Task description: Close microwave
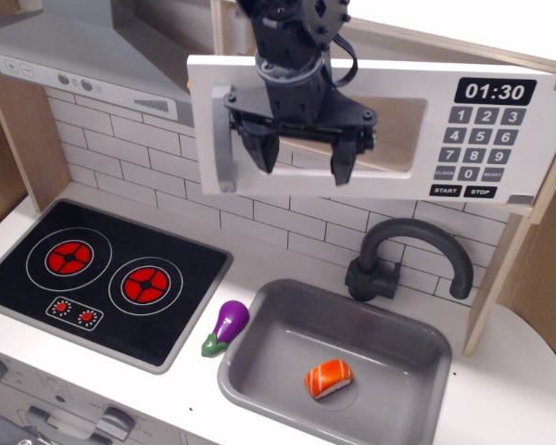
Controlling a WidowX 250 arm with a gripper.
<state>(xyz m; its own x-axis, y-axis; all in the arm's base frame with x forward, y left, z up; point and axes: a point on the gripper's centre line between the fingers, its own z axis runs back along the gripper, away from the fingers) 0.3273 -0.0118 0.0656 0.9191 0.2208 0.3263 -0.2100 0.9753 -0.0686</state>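
Note:
The microwave [445,176] sits high on the wall, with a wide white door, a grey vertical handle [225,139] at its left end and a black keypad panel [486,139] reading 01:30. The door lies almost flat against the cabinet front. My black gripper [299,159] is open and empty, its two fingers [259,148] spread in front of the door's clear window, pressed close to the door just right of the handle.
A grey range hood [83,60] hangs at upper left over a black two-burner stove [102,278]. A grey sink [426,408] holds a salmon sushi piece [328,377]. A black faucet [403,255] stands behind it. A toy eggplant [224,326] lies between stove and sink.

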